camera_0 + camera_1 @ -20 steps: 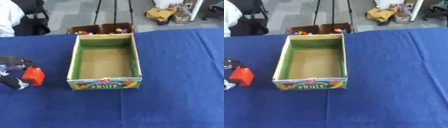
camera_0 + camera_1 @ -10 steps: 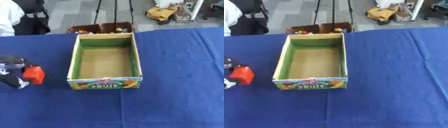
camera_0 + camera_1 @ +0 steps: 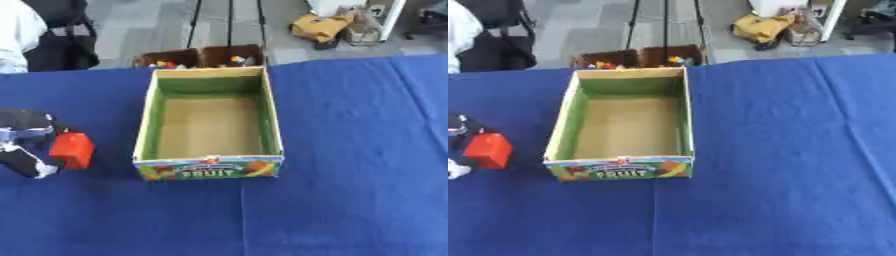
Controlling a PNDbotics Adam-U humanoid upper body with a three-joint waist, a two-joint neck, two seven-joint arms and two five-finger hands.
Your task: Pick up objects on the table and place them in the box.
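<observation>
Count at this frame: one open cardboard fruit box [image 3: 144, 131] stood on the one blue-covered table [image 3: 350, 150], nothing counted inside it. One red block [image 3: 72, 149] was present, at the one robot hand in view, the left hand [image 3: 24, 142]. Two brown crates [image 3: 203, 56] sat beyond the table's far edge; their small coloured contents could not be counted.

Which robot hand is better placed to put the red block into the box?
The left robot hand. It is already closed around the red block, just left of the box, whose inside is bare. The right one shows in neither view.
</observation>
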